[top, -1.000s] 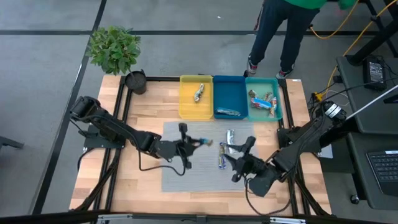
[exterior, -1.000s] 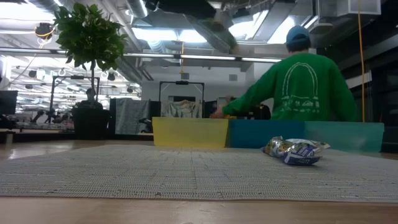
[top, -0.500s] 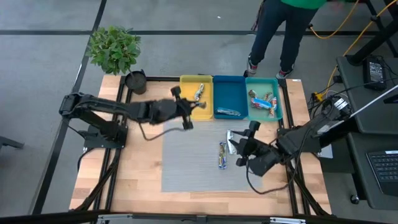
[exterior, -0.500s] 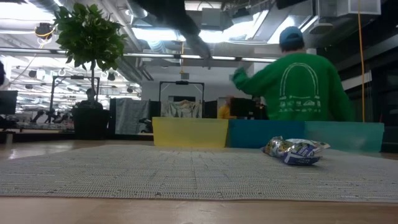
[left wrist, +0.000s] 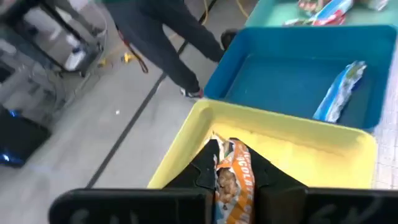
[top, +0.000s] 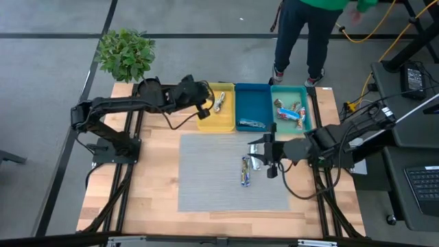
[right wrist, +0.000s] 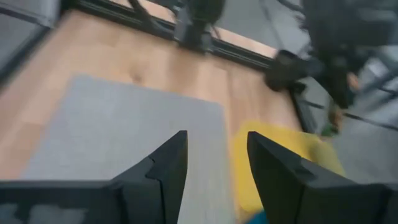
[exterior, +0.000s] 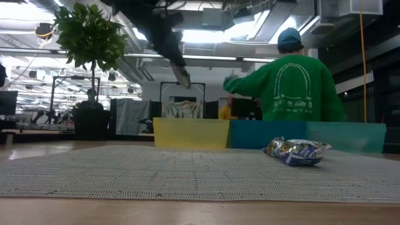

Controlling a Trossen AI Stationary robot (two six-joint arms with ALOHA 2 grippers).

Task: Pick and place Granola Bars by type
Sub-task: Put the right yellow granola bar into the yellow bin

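Observation:
My left gripper [left wrist: 231, 171] hangs over the yellow tray [top: 214, 118] at the table's far side, shut on an orange-and-white granola bar [left wrist: 235, 180]. A silver bar [top: 219, 101] lies in that tray. A blue-white bar [top: 250, 124] lies in the blue tray [top: 252, 96], and red-orange bars [top: 288, 113] lie in the teal tray [top: 306, 110]. On the grey mat [top: 212, 171] lie a blue bar [top: 245, 171] and a silver bar [top: 254, 152]. Just right of these two, my right gripper [right wrist: 216, 143] stands open, raised, with nothing between its fingers. My left gripper pinches the orange-and-white bar between its two fingers, with the bar's end [left wrist: 229, 149] sticking out past the fingertips. The bar lies along the fingers, which slant downward from the table's left. It is lifted clear above the yellow tray.
A potted plant [top: 127, 55] stands at the far left corner. A person in a green top [exterior: 290, 87] stands beyond the table's far edge. Bare mat lies to the left of the two loose bars.
My left gripper has swung from the mat's middle toward the far edge and risen, carrying the bar over the yellow tray. My right gripper has risen a little higher over the mat's right part, gone toward the far edge and turned toward the left.

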